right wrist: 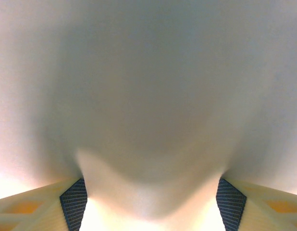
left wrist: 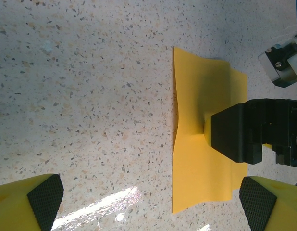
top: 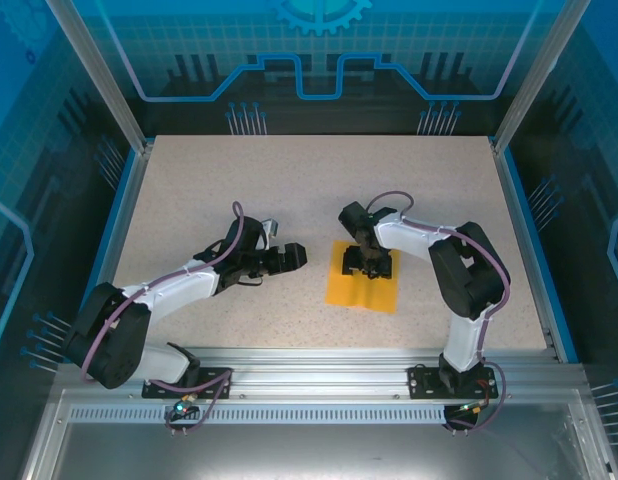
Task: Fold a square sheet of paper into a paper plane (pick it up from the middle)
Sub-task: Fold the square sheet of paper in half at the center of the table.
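Observation:
The square sheet of paper (top: 366,291) lies flat on the speckled table, orange-yellow, with a slight buckle through its middle. My right gripper (top: 367,262) points straight down onto the sheet's far half. One of its black fingers (left wrist: 235,132) presses on the sheet (left wrist: 201,168). In the right wrist view the pads (right wrist: 74,202) stand apart, and a blurred hump of paper (right wrist: 148,187) rises between them. My left gripper (top: 289,257) hovers open just left of the sheet, its yellow fingers (left wrist: 28,202) wide apart with bare table between them.
The speckled tabletop (top: 239,190) stretches behind and to the left of the sheet. A blue rail (top: 117,220) and aluminium posts border the table. Both arm bases sit on the metal rail (top: 319,362) at the near edge.

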### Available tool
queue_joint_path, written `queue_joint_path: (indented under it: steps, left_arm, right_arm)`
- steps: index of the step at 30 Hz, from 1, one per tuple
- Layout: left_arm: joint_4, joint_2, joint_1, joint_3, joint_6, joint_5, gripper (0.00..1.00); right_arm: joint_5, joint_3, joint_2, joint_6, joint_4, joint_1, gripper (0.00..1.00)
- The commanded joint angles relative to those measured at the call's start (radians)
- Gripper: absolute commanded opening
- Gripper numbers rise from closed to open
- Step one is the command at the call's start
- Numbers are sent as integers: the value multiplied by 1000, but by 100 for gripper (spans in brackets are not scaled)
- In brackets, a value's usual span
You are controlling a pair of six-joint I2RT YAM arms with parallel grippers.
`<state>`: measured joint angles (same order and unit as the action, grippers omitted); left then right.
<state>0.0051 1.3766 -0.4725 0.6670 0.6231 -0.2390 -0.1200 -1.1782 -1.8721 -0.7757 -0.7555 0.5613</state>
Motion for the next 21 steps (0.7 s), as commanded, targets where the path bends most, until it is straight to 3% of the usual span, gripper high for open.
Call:
queue_joint_path:
  steps: [1, 10, 21]
  left_arm:
    - [-16, 9, -6, 35, -6, 0, 99]
    - [-21, 10, -7, 40, -8, 0, 99]
    - [-29, 10, -6, 43, -7, 7, 98]
  right_arm:
    - [36, 28, -69, 17, -8, 5, 71]
    - [52, 14, 23, 39, -21, 4, 50]
    - [146, 58, 174, 64, 32, 4, 40]
